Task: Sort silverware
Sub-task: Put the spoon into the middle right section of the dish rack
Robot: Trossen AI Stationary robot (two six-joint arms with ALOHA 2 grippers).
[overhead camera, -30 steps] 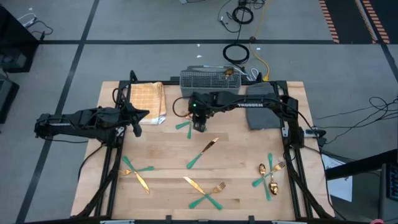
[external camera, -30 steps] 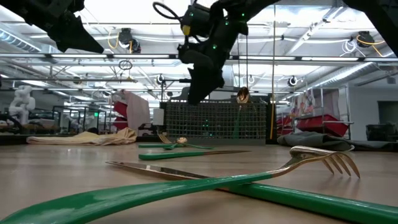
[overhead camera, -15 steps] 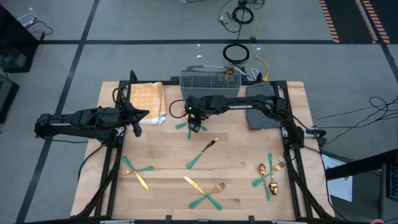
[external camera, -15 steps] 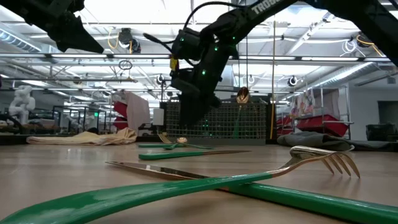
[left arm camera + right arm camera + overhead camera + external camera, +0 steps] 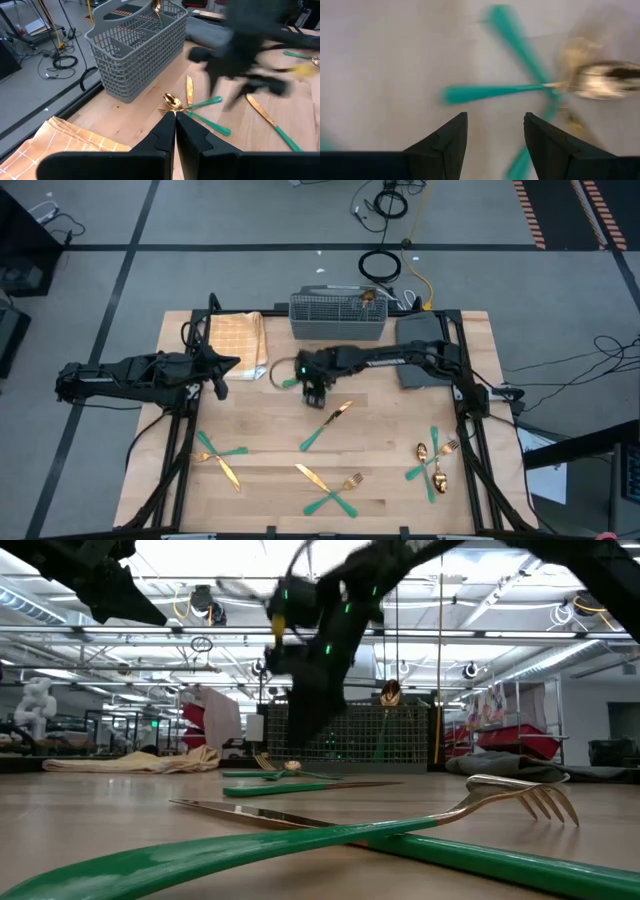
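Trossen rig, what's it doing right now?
Sorting silverware, early on. The right gripper hangs open over a crossed cluster of teal-handled pieces near the grey cutlery basket, gripping nothing. The left gripper waits shut beside the tan checked cloth, empty. One gold spoon already stands in the basket. The other pieces lie scattered on the table: a knife mid-table and crossed groups along the near side.

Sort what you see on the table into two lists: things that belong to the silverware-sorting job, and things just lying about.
Job: silverware, basket, right gripper.
Lying about: checked cloth, grey pad.
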